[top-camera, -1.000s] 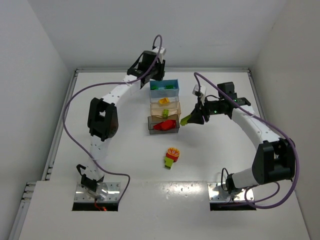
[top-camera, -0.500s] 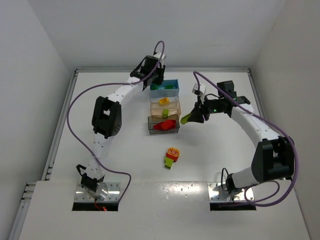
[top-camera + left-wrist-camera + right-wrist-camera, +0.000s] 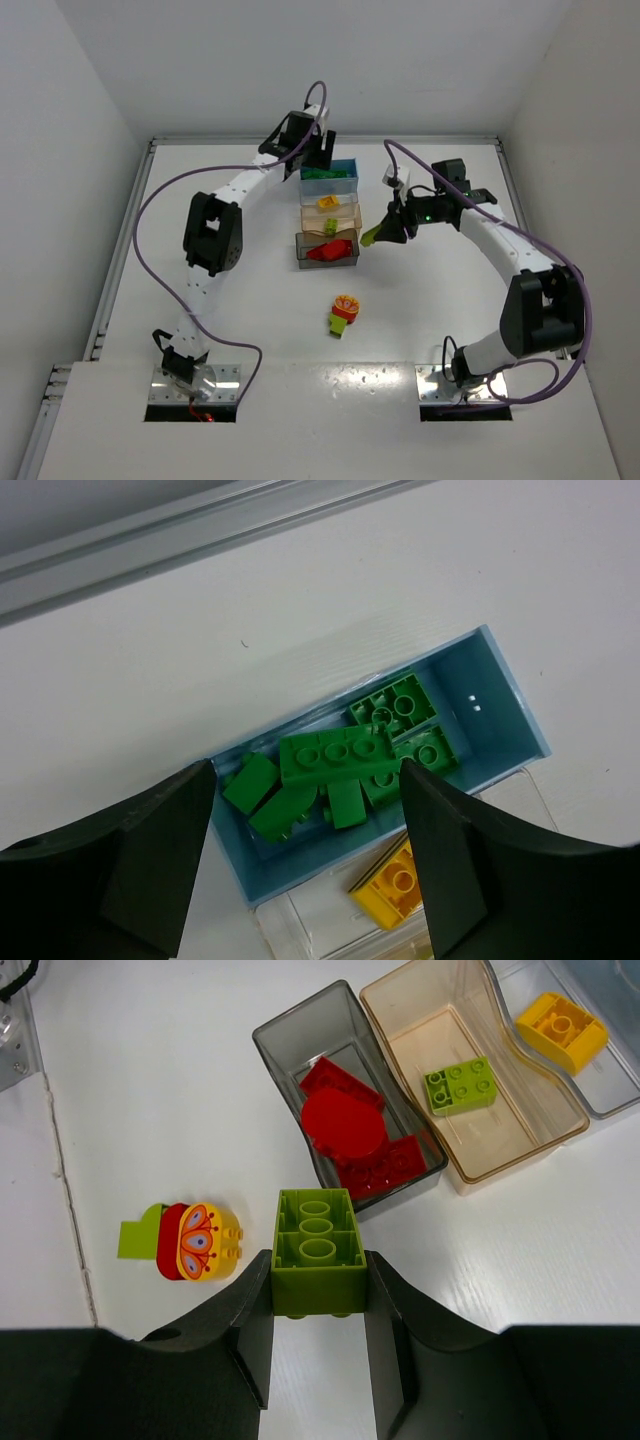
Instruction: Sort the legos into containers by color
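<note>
Green bricks (image 3: 345, 765) are seen heaped in the blue bin (image 3: 495, 705), the farthest of a short row of containers at the middle of the white worktop (image 3: 250, 300). The left hand (image 3: 305, 790) is poised directly above that bin with its fingers (image 3: 150, 870) spread wide and nothing between them, a pose judged to suit dropping into the bin rather than picking up.

Next in the row a clear bin is placed, then a tan bin with one lime brick (image 3: 457, 1085) on its floor. A yellow brick (image 3: 560, 1025) is seen just past its far wall, in the clear bin. Nearest the arms, red bricks (image 3: 345, 1135) are held in the grey bin (image 3: 315, 1035). The bins are set close side by side, presumably so that each colour has a compartment within reach of both arms.

The right hand (image 3: 316, 1280) is closed on a lime-green brick (image 3: 316, 1235), gripped across its narrow sides with the studs facing away from the wrist camera, and is held above the worktop just beside the grey bin. Since its shade matches the brick in the tan bin, that bin is judged the likelier target.

One clump (image 3: 190, 1240) (red, yellow and a green tab, joined) is seen lying on the open worktop, apart from the bins. It will probably need pulling apart before it can be sorted.
</note>
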You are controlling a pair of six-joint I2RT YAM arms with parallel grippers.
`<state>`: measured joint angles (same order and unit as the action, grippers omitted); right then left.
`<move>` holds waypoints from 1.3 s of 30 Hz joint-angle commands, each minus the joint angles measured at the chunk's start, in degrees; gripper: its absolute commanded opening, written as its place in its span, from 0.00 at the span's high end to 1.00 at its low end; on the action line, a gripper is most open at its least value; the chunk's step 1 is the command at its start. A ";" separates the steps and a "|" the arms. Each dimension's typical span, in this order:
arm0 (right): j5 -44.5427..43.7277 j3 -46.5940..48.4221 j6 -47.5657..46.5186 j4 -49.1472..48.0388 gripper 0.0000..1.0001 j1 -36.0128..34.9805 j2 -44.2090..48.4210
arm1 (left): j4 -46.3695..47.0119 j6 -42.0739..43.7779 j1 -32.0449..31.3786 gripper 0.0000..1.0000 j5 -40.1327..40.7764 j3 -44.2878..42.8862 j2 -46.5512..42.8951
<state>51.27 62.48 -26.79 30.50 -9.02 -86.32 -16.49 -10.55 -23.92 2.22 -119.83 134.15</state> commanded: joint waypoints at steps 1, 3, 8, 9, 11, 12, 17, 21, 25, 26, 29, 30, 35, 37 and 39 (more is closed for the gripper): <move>0.94 2.91 -0.46 -1.85 0.94 0.31 -0.25 | 2.16 -0.88 0.54 0.20 0.51 -2.43 -2.04; 0.41 2.91 1.99 -4.13 0.94 0.31 -0.25 | 3.21 -2.89 0.54 0.20 -0.02 -1.90 -4.50; -0.82 4.14 5.68 -8.96 0.94 -1.88 -2.09 | 3.75 -5.10 0.54 0.18 -3.01 -0.76 -11.28; -2.30 5.71 6.39 -9.49 0.94 -2.84 -2.88 | 3.75 -5.62 0.54 0.17 -3.01 0.81 -13.71; -3.45 7.82 7.88 -10.10 0.94 -4.07 -5.69 | 3.75 -5.63 0.54 0.14 -1.87 2.66 -16.27; -4.06 8.62 8.50 -10.11 0.94 -4.60 -7.79 | 3.75 -6.76 0.54 0.14 -1.34 4.67 -18.90; -7.83 14.33 13.24 -11.42 0.94 -6.45 -14.38 | 3.14 -7.91 2.30 0.04 -0.73 10.49 -25.24; -10.39 16.88 14.48 -12.57 0.94 -6.97 -17.73 | 1.99 -7.38 3.97 0.00 -2.12 14.44 -28.85; -15.40 19.17 15.01 -13.10 0.94 -7.51 -20.02 | 1.46 -7.38 6.25 0.00 -6.43 17.61 -30.17; -16.45 19.17 15.01 -13.62 0.94 -7.51 -20.63 | 1.46 -7.38 6.95 0.00 -6.44 17.61 -30.69; -19.62 19.96 15.62 -14.15 0.94 -8.03 -22.12 | 1.46 -7.38 7.57 0.00 -7.66 18.66 -30.70; -20.15 20.57 15.62 -14.15 0.92 -8.64 -22.13 | 1.46 -7.38 8.10 0.00 -8.19 18.67 -30.70; -22.00 21.19 15.10 -13.27 0.68 -9.18 -23.45 | 1.46 -6.07 8.10 0.00 -10.99 20.34 -31.75; -22.00 21.19 15.10 -13.27 0.58 -9.70 -23.45 | 1.46 -5.54 8.10 0.00 -12.76 21.83 -32.36; -22.52 21.19 15.10 -13.27 0.49 -9.70 -23.45 | 1.46 -4.92 8.10 0.00 -16.62 24.20 -33.59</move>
<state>30.06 81.47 -11.90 18.85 -18.26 -109.69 -15.92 -16.58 -16.01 -8.75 -97.93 104.81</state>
